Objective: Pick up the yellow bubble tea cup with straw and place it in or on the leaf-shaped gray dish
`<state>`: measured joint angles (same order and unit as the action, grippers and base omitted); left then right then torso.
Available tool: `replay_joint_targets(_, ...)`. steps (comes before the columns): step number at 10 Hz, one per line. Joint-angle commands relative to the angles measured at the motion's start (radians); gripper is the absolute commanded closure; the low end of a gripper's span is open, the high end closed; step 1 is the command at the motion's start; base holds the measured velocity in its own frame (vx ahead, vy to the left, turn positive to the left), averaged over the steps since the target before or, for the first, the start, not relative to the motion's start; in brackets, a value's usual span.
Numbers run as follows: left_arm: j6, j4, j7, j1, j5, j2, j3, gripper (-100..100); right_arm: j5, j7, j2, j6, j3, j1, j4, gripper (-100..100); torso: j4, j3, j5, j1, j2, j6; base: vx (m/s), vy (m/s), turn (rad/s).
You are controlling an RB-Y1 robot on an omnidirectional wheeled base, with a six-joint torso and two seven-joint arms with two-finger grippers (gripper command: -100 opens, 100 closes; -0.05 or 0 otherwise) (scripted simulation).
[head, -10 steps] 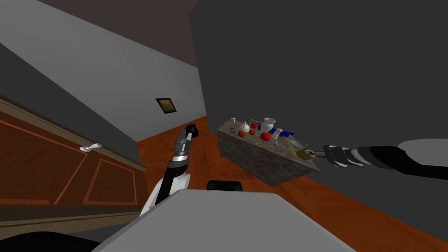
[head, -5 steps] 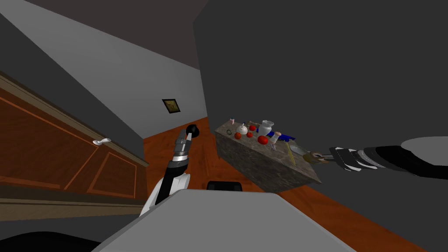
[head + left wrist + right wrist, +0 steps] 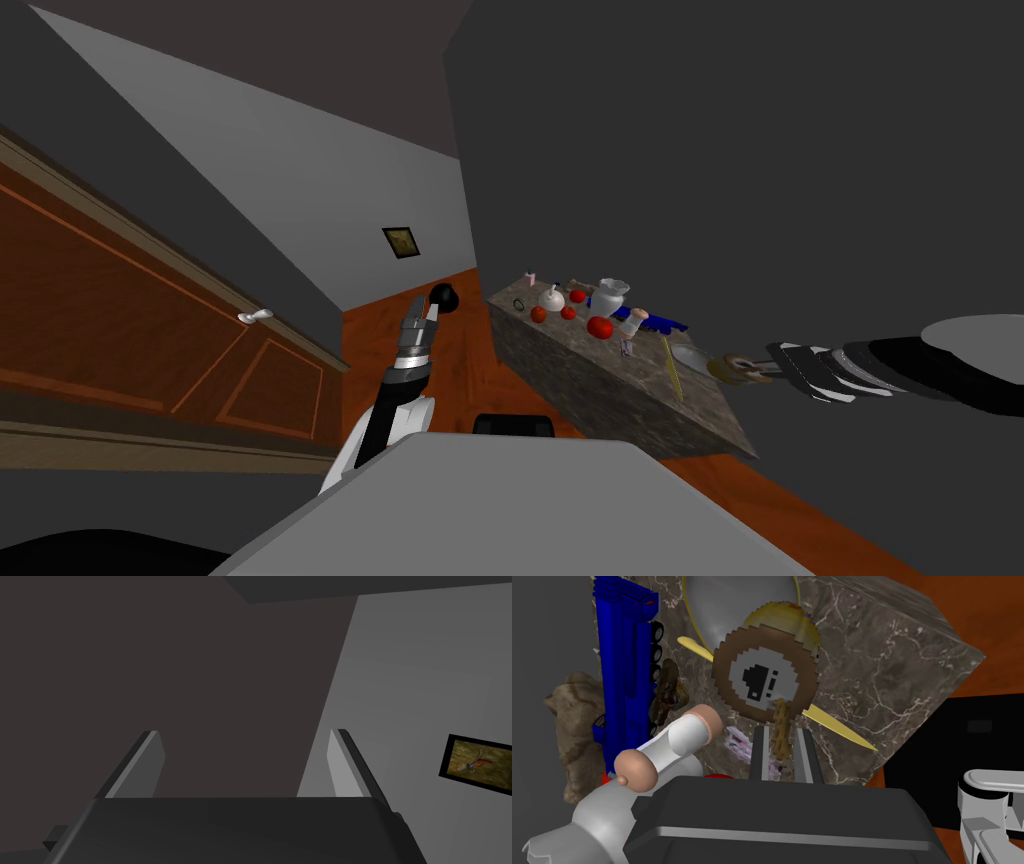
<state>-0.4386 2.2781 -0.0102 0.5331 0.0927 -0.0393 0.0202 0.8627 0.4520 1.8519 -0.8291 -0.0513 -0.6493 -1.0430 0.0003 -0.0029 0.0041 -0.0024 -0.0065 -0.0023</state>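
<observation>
The right hand [image 3: 782, 731] was closed tight on the straw [image 3: 780, 716] of the cup [image 3: 767, 678], which sat straight ahead of it at the near rim of the dish [image 3: 732, 606]; the left hand [image 3: 245, 738], spread open, was farther off.

No legible text, number or brand was found. A black blocky mark [image 3: 758, 680] on the white lid of the bubble tea cup [image 3: 792, 633] could not be read.

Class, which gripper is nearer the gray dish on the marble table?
Right. The right gripper is at the gray dish, jaws shut on the straw of the cup by its rim. The left gripper is raised well short of the table, jaws open.
</observation>
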Motion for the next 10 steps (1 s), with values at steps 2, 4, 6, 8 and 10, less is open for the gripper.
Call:
replay_joint_targets(2,0.000,0.000,0.000,0.000,0.000,0.000,0.000,0,0.045,-0.016,0.003,0.004,0.014,-0.002,0.010,100,0.000,0.000,0.001,0.001,0.000,-0.001,0.050,-0.116,0.160)
replay_joint_targets(4,0.000,0.000,0.000,0.000,0.000,0.000,0.000,0,0.087,-0.036,0.010,0.011,0.018,-0.023,0.018,100,0.000,-0.001,0.001,-0.001,-0.001,-0.001,0.055,-0.187,0.168)
replay_joint_targets(6,0.000,0.000,0.000,0.000,0.000,0.000,0.000,0,0.107,-0.046,0.014,0.014,0.020,-0.033,0.022,100,0.000,0.000,0.000,-0.003,-0.001,0.000,0.053,-0.168,0.110)
replay_joint_targets(8,0.000,0.000,0.000,0.000,0.000,0.000,0.000,0,0.114,-0.050,0.015,0.015,0.021,-0.037,0.024,100,0.000,0.000,0.002,0.002,0.000,0.000,0.028,-0.076,0.047)
replay_joint_targets(10,0.000,0.000,0.000,0.000,0.000,0.000,0.000,0,0.102,-0.045,0.019,0.019,0.018,-0.044,0.022,-100,0.001,0.002,0.004,0.010,0.002,0.000,0.006,-0.014,0.006)
